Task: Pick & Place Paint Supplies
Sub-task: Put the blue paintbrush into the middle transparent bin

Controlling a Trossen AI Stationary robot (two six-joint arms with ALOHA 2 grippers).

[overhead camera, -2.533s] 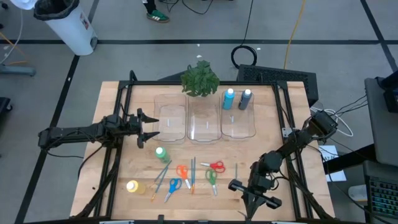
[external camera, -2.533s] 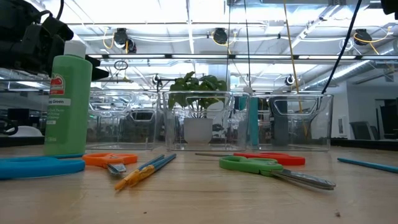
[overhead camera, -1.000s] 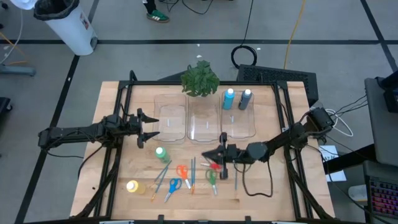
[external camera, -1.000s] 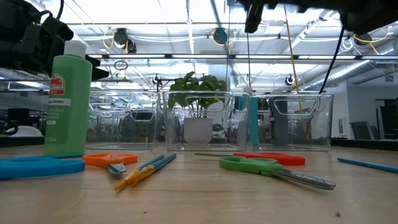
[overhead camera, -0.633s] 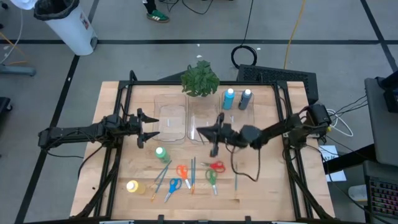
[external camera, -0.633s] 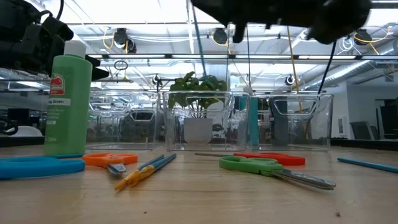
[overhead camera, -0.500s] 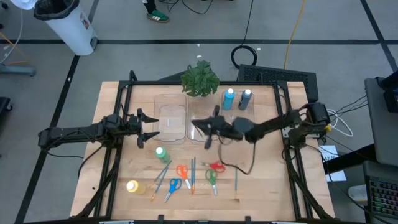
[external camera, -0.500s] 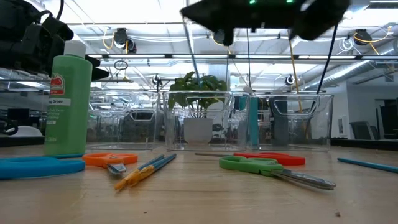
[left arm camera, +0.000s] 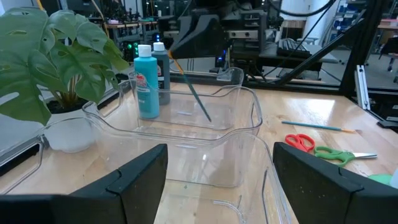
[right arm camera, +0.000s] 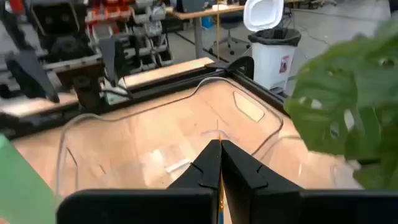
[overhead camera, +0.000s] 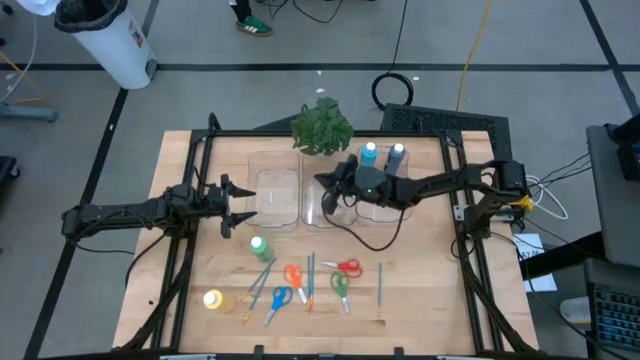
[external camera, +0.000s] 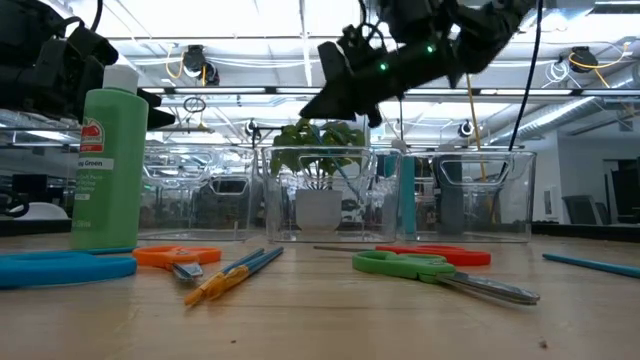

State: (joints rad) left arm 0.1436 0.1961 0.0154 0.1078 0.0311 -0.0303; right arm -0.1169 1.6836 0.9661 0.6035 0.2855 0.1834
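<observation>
High view: wooden table [overhead camera: 430, 300] fills the middle, w/ three clear bins in a row toward 12 o'clock. Left bin [overhead camera: 274, 195] and middle bin [overhead camera: 316, 215] sit side by side; right bin [overhead camera: 390, 205] holds a light blue bottle [overhead camera: 369, 156] and a dark blue bottle [overhead camera: 397, 156] upright at its far end. Leafy plant [overhead camera: 322, 127] just behind the middle bin.

Right arm reaches in from 3 o'clock, right gripper [overhead camera: 327, 197] hanging over the middle bin, fingers pressed together on a thin brush [left arm camera: 193, 92]; in the left wrist view the brush slants down, its lower end inside that bin. Can't tell if the tip touches the bin floor.

Left arm lies at 9 o'clock, left gripper [overhead camera: 246, 207] spread wide, nothing in it, just beside the left bin.

Loose stuff toward 6 o'clock: green bottle [overhead camera: 258, 246] upright near the left gripper, yellow bottle [overhead camera: 213, 299] at about 7 o'clock. Then orange scissors [overhead camera: 293, 276], blue scissors [overhead camera: 279, 298], green scissors [overhead camera: 340, 286], red scissors [overhead camera: 347, 267], all close together. Brushes [overhead camera: 258, 282] lie beside the orange scissors, more between the scissors, one lone brush [overhead camera: 379, 282] off toward 4 o'clock.
</observation>
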